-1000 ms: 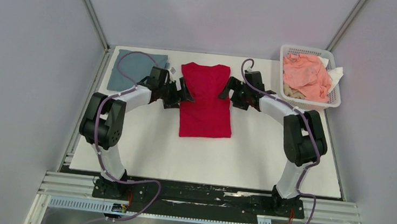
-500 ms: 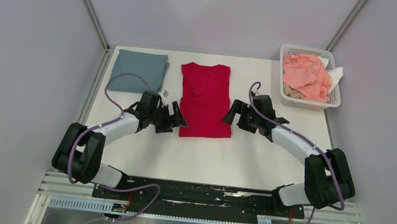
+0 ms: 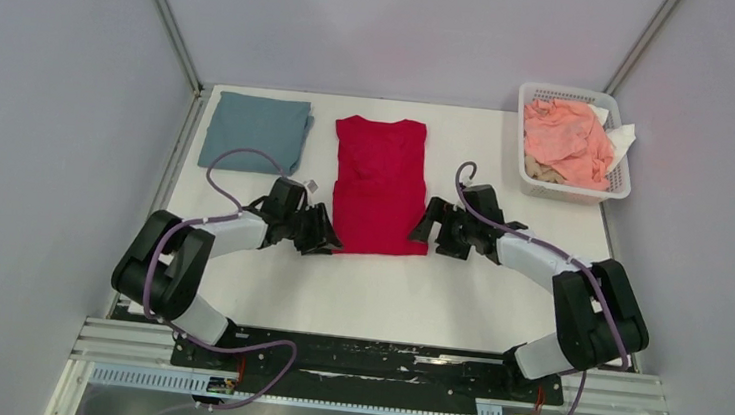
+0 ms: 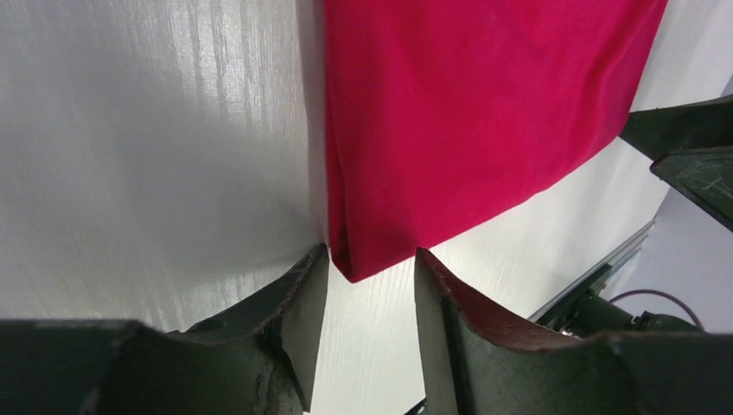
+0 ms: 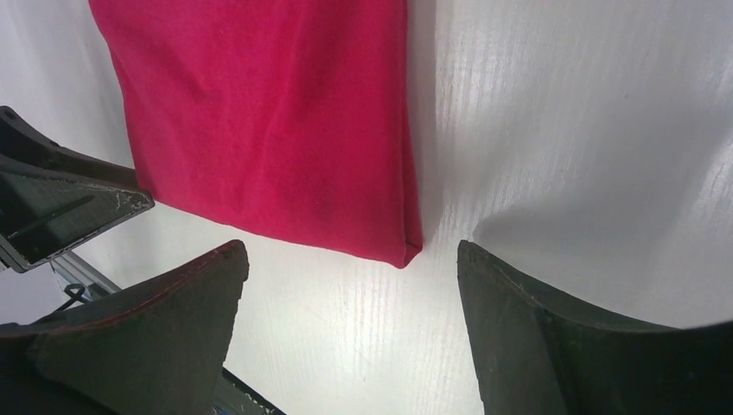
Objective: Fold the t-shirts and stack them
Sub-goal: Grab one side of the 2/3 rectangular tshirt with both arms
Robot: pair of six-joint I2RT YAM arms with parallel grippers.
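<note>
The red t-shirt [image 3: 381, 184] lies flat at mid-table as a narrow strip, collar at the far end. A grey-blue t-shirt [image 3: 255, 132] rests folded at the far left. My left gripper [image 3: 329, 238] is low at the red shirt's near left corner; in the left wrist view that corner [image 4: 354, 255] pokes between the fingertips of the gripper [image 4: 372, 261], whose jaws stand partly closed but apart, with the cloth loose. My right gripper [image 3: 423, 228] sits at the near right corner [image 5: 404, 246], and its gripper [image 5: 346, 255] is wide open, holding nothing.
A white mesh basket [image 3: 614, 185] with salmon-pink cloth [image 3: 566, 135] stands at the far right. The white table [image 3: 386, 299] stretches bare toward the arm bases. Grey walls close in the left and right sides.
Both grippers moved down the red shirt's sides from about halfway along them to its near corners. The left jaws have narrowed around the left corner; the shirt has not moved.
</note>
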